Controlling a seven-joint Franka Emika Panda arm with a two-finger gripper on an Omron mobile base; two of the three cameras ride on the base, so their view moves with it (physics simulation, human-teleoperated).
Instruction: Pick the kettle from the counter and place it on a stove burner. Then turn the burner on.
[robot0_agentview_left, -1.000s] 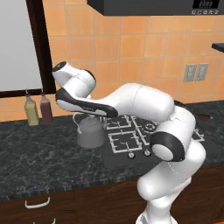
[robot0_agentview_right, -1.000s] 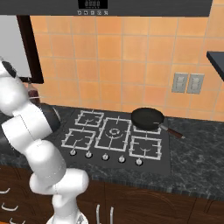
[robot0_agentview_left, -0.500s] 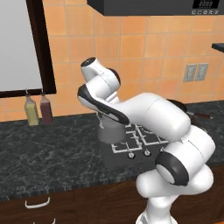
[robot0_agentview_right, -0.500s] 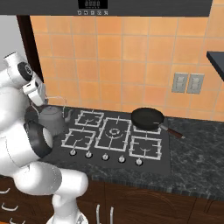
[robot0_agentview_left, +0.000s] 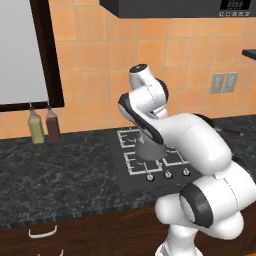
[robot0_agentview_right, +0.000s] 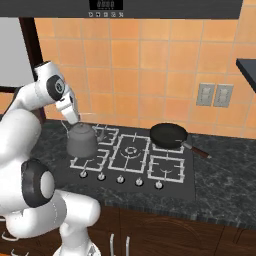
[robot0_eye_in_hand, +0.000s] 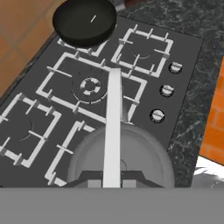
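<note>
- Black veined worktop (robot0_agentview_right: 220, 175) carries the cooktop (robot0_agentview_right: 172, 180), its knobs along the front edge
- Pincer (robot0_agentview_right: 74, 120) grasps the kettle (robot0_agentview_right: 82, 140) by its wire handle (robot0_eye_in_hand: 113, 127), lifted above the cooktop's left side
- Central large burner (robot0_eye_in_hand: 89, 86) lies beyond
- Frying pan (robot0_agentview_right: 169, 135) sits farthest back

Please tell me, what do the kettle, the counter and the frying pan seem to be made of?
Kettle: probably metal, plain matte grey body with a thin pale handle. Counter: looks like polished black stone, with faint white veins. Frying pan: likely dark coated metal, uniformly black and dull; its handle material cannot be told.
</note>
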